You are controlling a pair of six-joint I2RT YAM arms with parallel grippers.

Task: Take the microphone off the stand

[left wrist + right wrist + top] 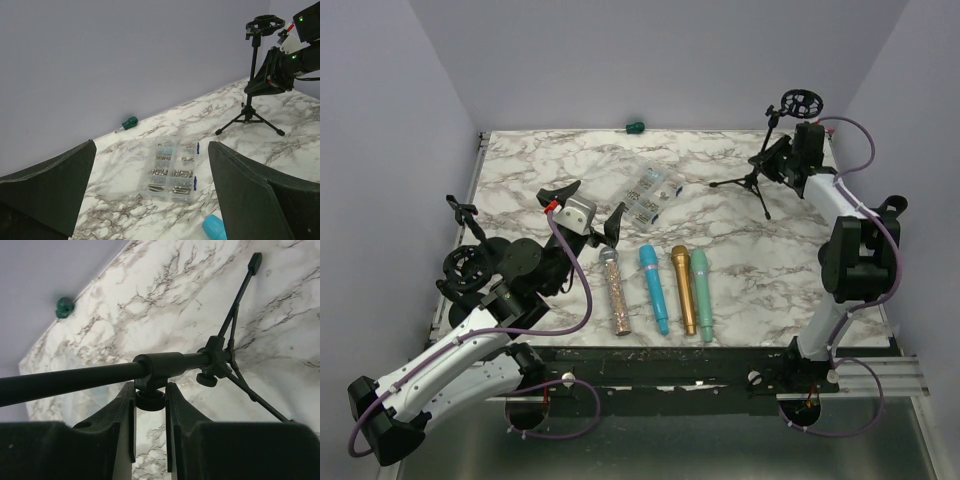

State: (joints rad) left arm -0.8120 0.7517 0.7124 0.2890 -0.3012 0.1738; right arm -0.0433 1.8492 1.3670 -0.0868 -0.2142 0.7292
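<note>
The black tripod stand [757, 184] stands at the back right of the marble table [740, 270], and its ring holder [800, 100] on top is empty. My right gripper [776, 160] is shut on the small knob [150, 401] under the stand's pole [75, 377], a finger on each side. Several microphones lie side by side near the front: a glitter one [617, 290], a blue one [654, 288], a gold one [684, 288] and a green one [702, 292]. My left gripper [595, 198] hangs open over the left middle, with nothing between its fingers [250, 190].
A clear box of screws [648, 195] lies mid-table, between the two grippers. A green-handled screwdriver [634, 127] rests against the back wall. Another black stand with a ring mount [470, 262] lies at the left edge beside the left arm. Walls close three sides.
</note>
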